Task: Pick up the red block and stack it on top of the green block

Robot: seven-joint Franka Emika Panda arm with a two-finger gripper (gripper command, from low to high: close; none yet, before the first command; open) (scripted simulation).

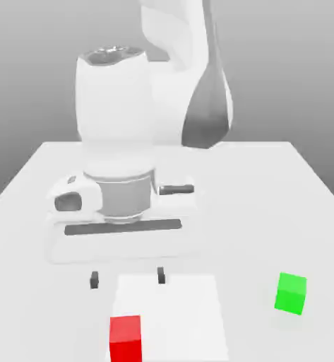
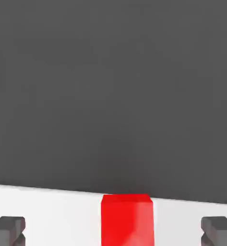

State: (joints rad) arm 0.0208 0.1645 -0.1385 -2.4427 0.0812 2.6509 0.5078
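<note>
The red block (image 1: pixel 126 338) sits on the white table near its front edge, at the lower middle of the exterior view. The green block (image 1: pixel 291 293) stands on the table to the exterior view's right of it, well apart. My gripper (image 1: pixel 127 278) hovers open above the table, just behind the red block, with two dark fingertips (image 1: pixel 94 280) spread wide and nothing between them. In the hand view the red block (image 2: pixel 126 219) lies between the two fingertips (image 2: pixel 7 229), close to the table's edge.
The white table (image 1: pixel 268 198) spreads out around the blocks, with a paler square patch (image 1: pixel 183 304) under the red block. Beyond the table's edge the hand view has dark floor (image 2: pixel 113 91). The arm's white body (image 1: pixel 120 141) rises behind the gripper.
</note>
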